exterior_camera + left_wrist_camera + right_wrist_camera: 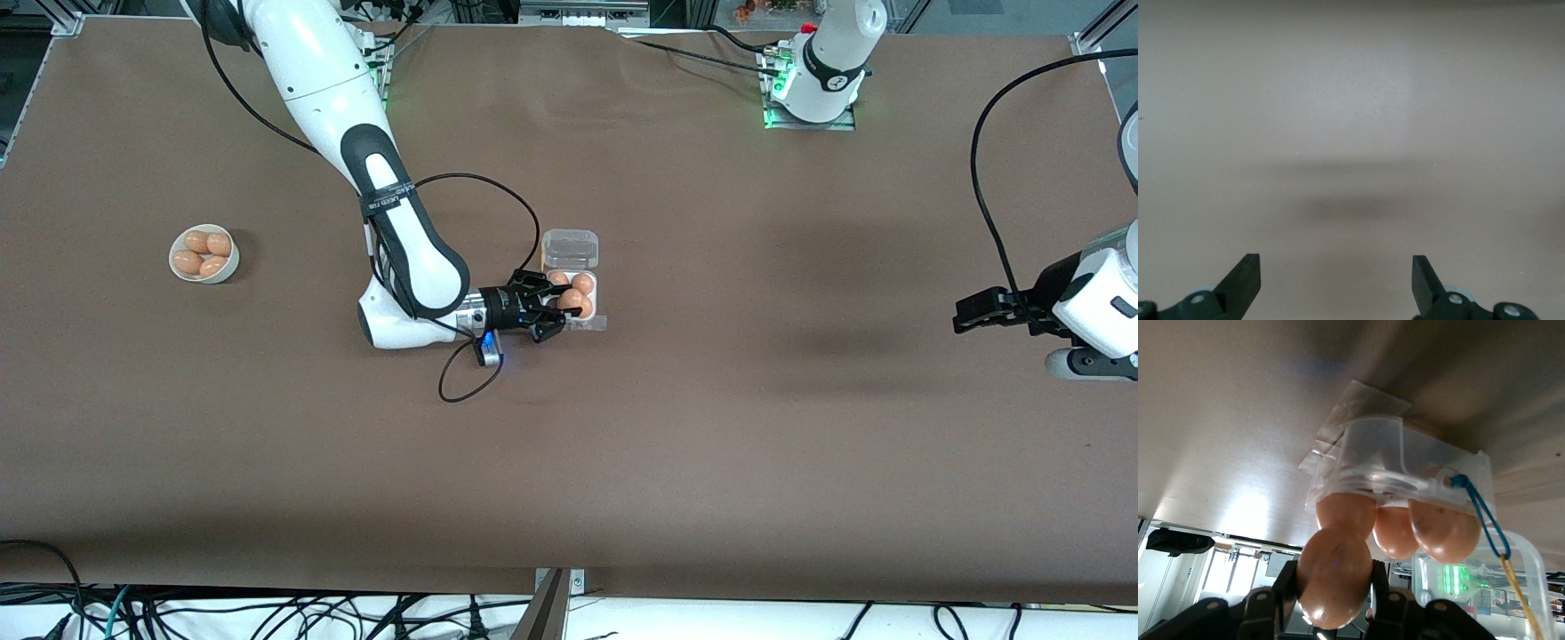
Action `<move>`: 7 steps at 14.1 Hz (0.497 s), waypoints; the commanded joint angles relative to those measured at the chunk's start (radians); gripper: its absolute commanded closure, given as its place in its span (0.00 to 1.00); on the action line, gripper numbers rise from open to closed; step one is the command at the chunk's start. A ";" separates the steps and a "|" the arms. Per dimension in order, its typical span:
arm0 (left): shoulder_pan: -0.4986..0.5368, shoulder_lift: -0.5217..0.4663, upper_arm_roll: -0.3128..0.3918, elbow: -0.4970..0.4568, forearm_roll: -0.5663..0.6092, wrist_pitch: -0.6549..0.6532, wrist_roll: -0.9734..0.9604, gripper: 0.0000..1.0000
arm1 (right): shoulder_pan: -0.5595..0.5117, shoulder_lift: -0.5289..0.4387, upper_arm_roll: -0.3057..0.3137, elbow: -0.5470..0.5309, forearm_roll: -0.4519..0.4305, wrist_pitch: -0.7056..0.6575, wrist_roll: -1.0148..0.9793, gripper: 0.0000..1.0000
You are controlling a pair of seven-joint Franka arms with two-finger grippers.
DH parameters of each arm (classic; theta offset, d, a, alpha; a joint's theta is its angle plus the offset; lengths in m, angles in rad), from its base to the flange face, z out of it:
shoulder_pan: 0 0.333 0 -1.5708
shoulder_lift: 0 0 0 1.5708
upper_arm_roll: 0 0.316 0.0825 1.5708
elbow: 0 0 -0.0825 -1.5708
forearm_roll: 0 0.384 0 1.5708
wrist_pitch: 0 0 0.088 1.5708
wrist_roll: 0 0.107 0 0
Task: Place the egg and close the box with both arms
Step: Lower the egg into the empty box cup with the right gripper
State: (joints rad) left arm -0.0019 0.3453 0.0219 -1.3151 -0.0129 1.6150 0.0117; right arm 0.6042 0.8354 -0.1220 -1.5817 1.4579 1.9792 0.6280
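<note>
Your right gripper (pixel 558 313) pinches the smooth orange-tan egg (pixel 1333 577) just over the one empty cell of the clear-plastic four-cell box (pixel 573 293), lid hinged open; your left gripper (pixel 971 313) waits spread and empty, well apart.

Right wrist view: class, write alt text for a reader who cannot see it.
The right gripper holds a smooth orange-tan egg between its black fingers, right at the small clear-plastic egg box. Three more eggs like it already sit in the box's cells, and its transparent lid hangs open, with a blue cord tied to the box.
</note>
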 commanded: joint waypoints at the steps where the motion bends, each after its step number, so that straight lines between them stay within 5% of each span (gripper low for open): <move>1: 0.000 -0.005 0.000 0.014 0.007 -0.020 0.002 0.00 | -0.009 0.022 0.002 0.005 0.010 -0.008 -0.039 0.55; 7: 0.000 -0.006 0.000 0.014 0.005 -0.020 0.001 0.00 | -0.012 0.024 0.001 -0.017 0.013 -0.069 -0.036 0.55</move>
State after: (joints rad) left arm -0.0018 0.3453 0.0220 -1.3151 -0.0129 1.6138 0.0117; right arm 0.5915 0.8544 -0.1266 -1.5893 1.4579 1.9602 0.6077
